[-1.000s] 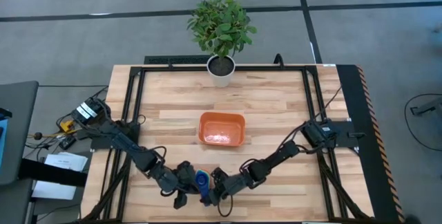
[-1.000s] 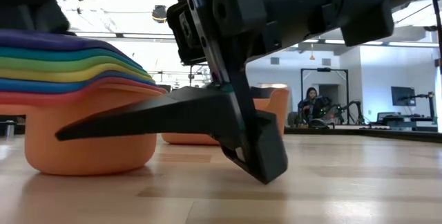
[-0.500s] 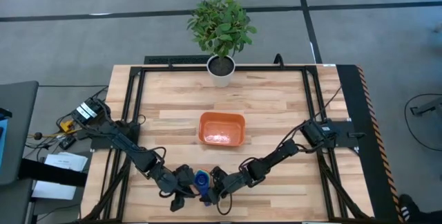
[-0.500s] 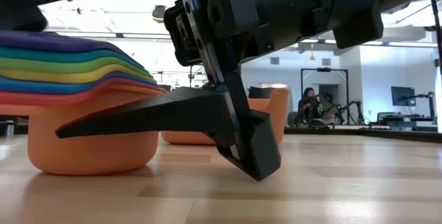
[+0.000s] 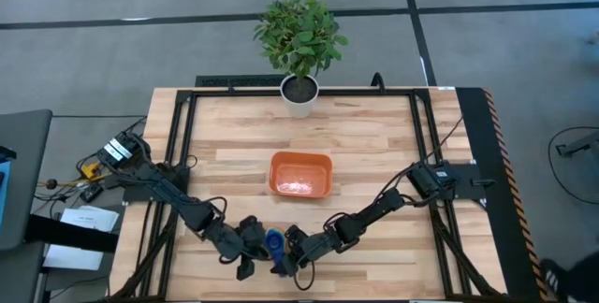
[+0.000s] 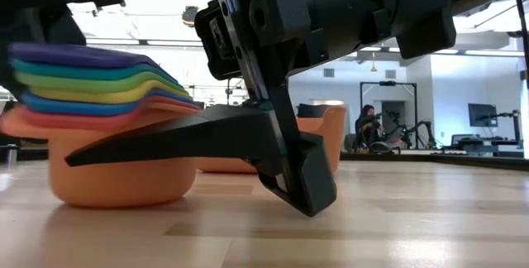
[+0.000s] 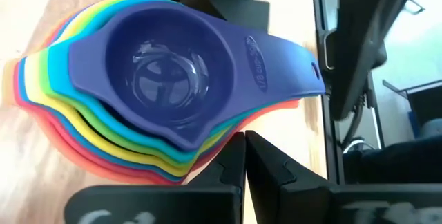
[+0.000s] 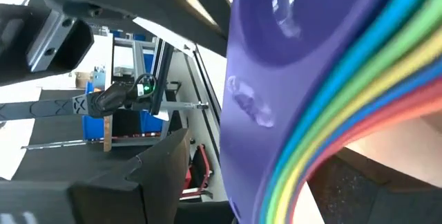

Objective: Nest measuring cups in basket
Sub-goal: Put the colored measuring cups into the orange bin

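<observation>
the cups (image 6: 99, 82) sit nested on the table's near edge, well short of the basket (image 5: 300, 174), left gripper (image 5: 245, 264) shut beside them, right gripper (image 5: 292, 258) open at the handles, closing comes next, i'd say

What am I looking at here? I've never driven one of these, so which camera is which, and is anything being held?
It is a two-armed robot at a wooden table, and each arm ends in a two-finger tool. The high view looks straight down. The low view sits at table height. Each wrist view rides on one arm.

The measuring cups are nested in one rainbow stack with the dark blue cup on top. The stack stands on the table near the front edge, not in the orange basket, which sits mid-table. A potted plant stands at the back.

The left tool is shut beside the stack. The right tool is pressed close on the other side; it is part open and does not grip the stack.
</observation>
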You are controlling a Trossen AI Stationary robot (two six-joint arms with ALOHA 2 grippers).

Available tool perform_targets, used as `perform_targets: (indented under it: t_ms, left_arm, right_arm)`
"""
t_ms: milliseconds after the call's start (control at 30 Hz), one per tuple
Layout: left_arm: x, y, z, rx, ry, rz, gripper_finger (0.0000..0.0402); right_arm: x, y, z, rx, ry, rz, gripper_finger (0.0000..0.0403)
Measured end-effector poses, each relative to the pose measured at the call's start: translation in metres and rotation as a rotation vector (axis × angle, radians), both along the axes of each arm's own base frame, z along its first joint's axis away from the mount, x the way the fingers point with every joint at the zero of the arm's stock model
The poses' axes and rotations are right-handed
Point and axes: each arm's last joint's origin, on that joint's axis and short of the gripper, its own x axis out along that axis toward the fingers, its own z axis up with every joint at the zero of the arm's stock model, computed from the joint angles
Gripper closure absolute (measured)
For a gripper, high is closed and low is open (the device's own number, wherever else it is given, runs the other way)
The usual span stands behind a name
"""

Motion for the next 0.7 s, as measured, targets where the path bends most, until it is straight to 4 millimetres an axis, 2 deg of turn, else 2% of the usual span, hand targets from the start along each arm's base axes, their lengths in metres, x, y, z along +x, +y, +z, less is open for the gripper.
perform_targets:
  t_ms: [433,700]
  left_arm:
    - [0.0013,-0.0003,0.0019,-0.012,-0.021,0.012,0.0401]
    - [0.0013,-0.0003,0.0019,-0.017,-0.018,0.016,0.0401]
  right_arm:
    - [0.0024,-0.0047,0.0002,0.000,-0.001,-0.013,0.0113]
    - [0.0028,-0.0051,0.0007,0.002,-0.006,-0.015,0.0137]
